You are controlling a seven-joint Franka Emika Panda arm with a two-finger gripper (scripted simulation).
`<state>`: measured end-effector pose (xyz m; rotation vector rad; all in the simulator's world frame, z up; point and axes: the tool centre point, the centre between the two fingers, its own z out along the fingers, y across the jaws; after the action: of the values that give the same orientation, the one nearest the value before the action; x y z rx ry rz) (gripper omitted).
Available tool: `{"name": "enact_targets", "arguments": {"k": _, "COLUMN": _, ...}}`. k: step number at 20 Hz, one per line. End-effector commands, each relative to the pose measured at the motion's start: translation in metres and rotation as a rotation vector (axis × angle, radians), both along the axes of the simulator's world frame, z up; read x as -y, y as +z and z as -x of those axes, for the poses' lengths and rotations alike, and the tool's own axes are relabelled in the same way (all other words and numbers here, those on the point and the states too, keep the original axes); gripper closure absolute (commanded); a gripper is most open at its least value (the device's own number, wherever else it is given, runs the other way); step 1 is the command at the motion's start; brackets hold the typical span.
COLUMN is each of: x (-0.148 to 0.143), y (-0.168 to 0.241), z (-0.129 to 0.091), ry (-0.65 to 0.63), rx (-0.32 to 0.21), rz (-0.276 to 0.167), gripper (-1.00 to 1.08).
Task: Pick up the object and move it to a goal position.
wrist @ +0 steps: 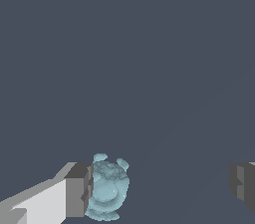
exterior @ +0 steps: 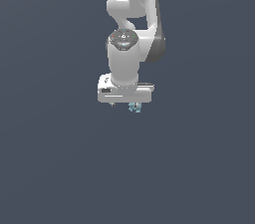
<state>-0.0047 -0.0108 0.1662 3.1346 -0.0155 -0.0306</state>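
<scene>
Hand: the white hand [exterior: 125, 102] hangs at the end of the arm, pointing down, near the middle of the exterior view; its broad body hides most of the fingers there.
Hand state: spread wide apart, clamped on nothing. In the wrist view one grey finger pad [wrist: 79, 189] sits at one side of the picture and the other finger [wrist: 243, 184] at the far side, with a wide gap between them.
Object: the object [wrist: 107, 188], a small pale teal lumpy thing, sits inside that gap, right against the inner face of the first pad. It looks to be touching that pad, though the render is too coarse to be sure. It is well apart from the other finger.
Object in the exterior view: the object [exterior: 134, 107] shows as a tiny teal speck just under the lower edge of the hand, toward the exterior view's right of the hand's middle. It is much smaller than the hand is wide.
Arm: the white arm [exterior: 130, 24] rises from the hand to the top edge of the exterior view, with a dark round cap on the joint above the hand.
Surroundings: a flat, even dark grey-blue ground [exterior: 55, 158] fills the rest of both views.
</scene>
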Motion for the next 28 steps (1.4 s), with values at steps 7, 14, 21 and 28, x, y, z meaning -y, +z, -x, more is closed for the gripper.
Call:
{"name": "enact_targets", "arguments": {"k": 7, "x": -0.001, "y": -0.004, "z": 0.002, "ry": 0.019, "rx": -0.007, "rz": -0.01, "gripper": -0.92}}
{"name": "enact_targets", "arguments": {"k": 14, "x": -0.001, "y": -0.006, "z": 0.003, "ry": 0.028, "rx": -0.011, "rz": -0.015, "gripper": -0.92}}
{"name": "enact_targets", "arguments": {"k": 21, "x": -0.006, "y": -0.011, "z": 0.008, "ry": 0.008, "rx": -0.009, "rz": -0.014, "gripper": -0.92}}
{"name": "enact_targets", "arguments": {"k": 28, "x": -0.019, "y": -0.028, "z": 0.025, "ry": -0.06, "rx": -0.003, "rz": -0.01, "gripper": -0.92}}
